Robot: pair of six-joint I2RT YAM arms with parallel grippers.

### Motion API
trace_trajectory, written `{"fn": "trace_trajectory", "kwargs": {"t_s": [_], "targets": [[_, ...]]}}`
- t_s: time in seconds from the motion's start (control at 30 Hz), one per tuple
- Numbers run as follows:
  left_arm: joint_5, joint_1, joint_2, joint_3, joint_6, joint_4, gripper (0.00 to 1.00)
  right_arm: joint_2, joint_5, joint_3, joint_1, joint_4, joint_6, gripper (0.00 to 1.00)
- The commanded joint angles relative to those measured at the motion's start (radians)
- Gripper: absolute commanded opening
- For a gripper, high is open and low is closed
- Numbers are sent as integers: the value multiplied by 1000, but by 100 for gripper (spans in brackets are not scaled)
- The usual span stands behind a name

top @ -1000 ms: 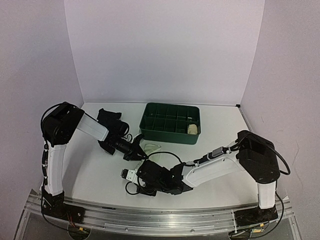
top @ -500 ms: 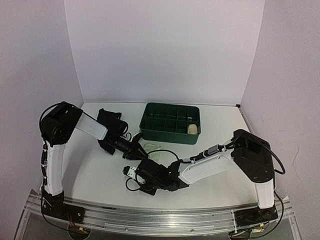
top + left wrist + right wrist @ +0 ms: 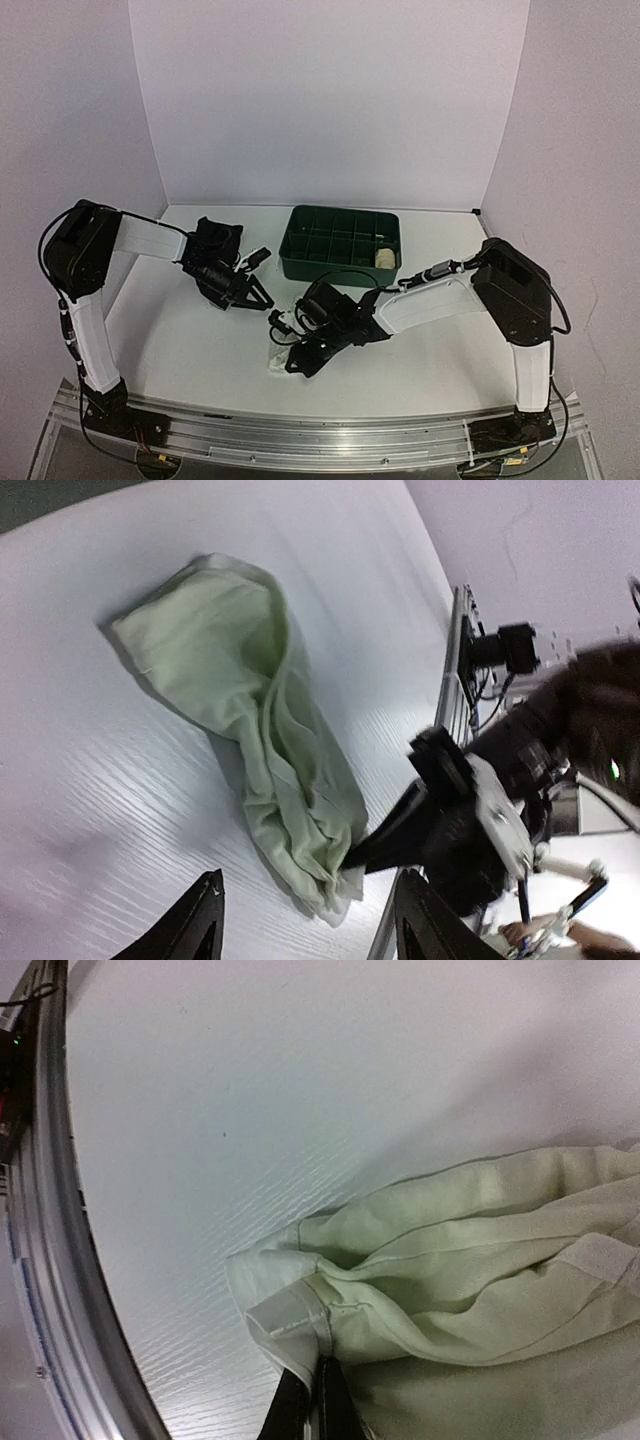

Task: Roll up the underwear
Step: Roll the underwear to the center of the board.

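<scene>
A pale cream underwear (image 3: 250, 730) lies stretched out and crumpled on the white table. My right gripper (image 3: 312, 1405) is shut on the hem at its near end, the cloth bunched round the fingertips. From the top it shows as a small pale cloth (image 3: 279, 352) at my right gripper (image 3: 296, 362). My left gripper (image 3: 310, 925) is open and holds nothing, a short way back from the cloth; in the top view it (image 3: 250, 293) sits left of it. Black underwear (image 3: 218, 233) lies behind the left wrist, partly hidden.
The green divided tray (image 3: 300, 262) stands at the back middle, with a rolled cream piece (image 3: 385, 258) in its front right compartment. The table's metal front rail (image 3: 45, 1210) runs close to the held cloth.
My left gripper has opened, let go of the pale underwear and drawn back to the left. My right gripper has shut on the cloth's end, and its arm has swung round.
</scene>
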Motion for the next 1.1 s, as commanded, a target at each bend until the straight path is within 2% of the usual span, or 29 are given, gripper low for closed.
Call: {"fn": "trace_trajectory", "kwargs": {"t_s": [0.0, 0.07, 0.17, 0.3, 0.43, 0.67, 0.8, 0.9, 1.07], "targets": [[80, -13, -202, -84, 732, -303, 57, 51, -261, -57, -36, 120, 202, 0], [14, -50, -278, -148, 861, -256, 58, 75, -306, -69, -58, 188, 267, 0], [-127, -176, -377, -246, 924, -96, 59, 113, -355, -51, -76, 207, 319, 0], [-217, -263, -437, -338, 1003, 82, 65, 124, -385, -60, -86, 237, 352, 0], [-333, -340, -385, -361, 1076, 185, 67, 138, -409, -61, -96, 253, 381, 0], [-494, -409, -244, -340, 1082, 253, 65, 132, -409, -67, -98, 284, 406, 0], [-531, -414, -201, -332, 1115, 244, 59, 120, -414, -76, -102, 299, 416, 0], [-578, -419, -167, -319, 1109, 259, 50, 119, -417, -76, -105, 309, 419, 0], [-594, -420, -165, -302, 1091, 266, 21, 115, -422, -77, -111, 313, 424, 0]]}}
